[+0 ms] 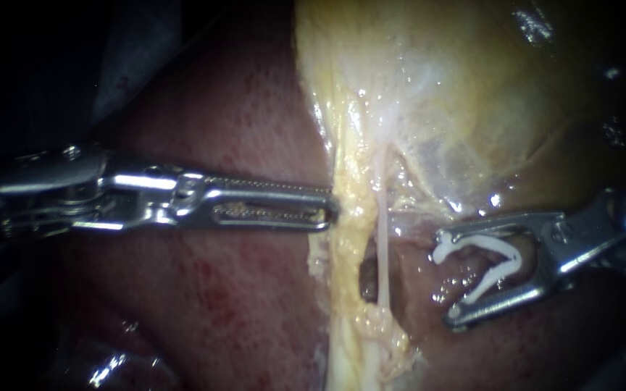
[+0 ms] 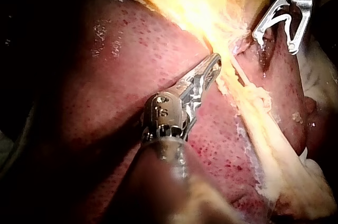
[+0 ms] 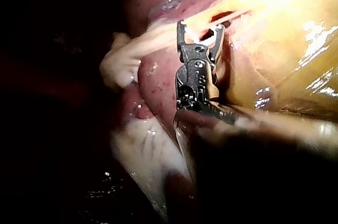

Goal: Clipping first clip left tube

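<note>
Right instrument (image 1: 447,279) holds the clip (image 1: 487,261) just beside thin tube (image 1: 383,253).

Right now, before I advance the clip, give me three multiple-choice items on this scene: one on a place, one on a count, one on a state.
1. Where is the white clip?
A. lying loose, out of any jaws
B. between the jaws of the right instrument, clear of the thin tube
C. closed round that tube

2. How many clips show?
A. none
B. three
C. one

3. How do the right instrument's jaws stand?
A. wide apart, holding the open clip
B. pressed together, empty
C. hidden by tissue

Answers: 1 B, the clip sits in the jaws with a gap to the tube. 2 C, only that one white clip appears. 3 A, both jaws touch the open clip from two sides.
</note>
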You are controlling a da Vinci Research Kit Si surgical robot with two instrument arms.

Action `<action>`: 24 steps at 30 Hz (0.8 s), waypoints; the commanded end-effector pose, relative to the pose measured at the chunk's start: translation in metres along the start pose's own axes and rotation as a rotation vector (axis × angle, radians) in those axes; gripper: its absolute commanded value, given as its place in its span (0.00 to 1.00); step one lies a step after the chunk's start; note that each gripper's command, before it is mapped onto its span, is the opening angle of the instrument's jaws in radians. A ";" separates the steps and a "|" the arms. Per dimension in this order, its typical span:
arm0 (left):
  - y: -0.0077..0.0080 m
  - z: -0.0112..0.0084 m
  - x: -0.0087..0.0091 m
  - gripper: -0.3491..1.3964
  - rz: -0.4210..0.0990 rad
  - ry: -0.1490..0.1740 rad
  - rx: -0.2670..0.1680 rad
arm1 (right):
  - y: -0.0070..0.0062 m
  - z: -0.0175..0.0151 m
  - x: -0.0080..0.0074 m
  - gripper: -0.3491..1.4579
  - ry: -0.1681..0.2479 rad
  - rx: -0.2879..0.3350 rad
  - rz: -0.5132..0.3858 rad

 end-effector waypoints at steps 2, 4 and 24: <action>0.0000 0.0000 0.0000 0.00 0.000 0.000 0.000 | -0.0001 0.0001 -0.0001 0.52 0.001 0.000 0.042; -0.0001 -0.0001 0.0000 0.00 0.000 0.000 0.000 | -0.0003 0.0001 -0.0002 0.51 0.002 -0.001 0.077; -0.0040 -0.0040 -0.0001 0.00 -0.004 0.006 0.018 | -0.0015 0.0055 -0.0009 0.51 -0.010 0.011 0.170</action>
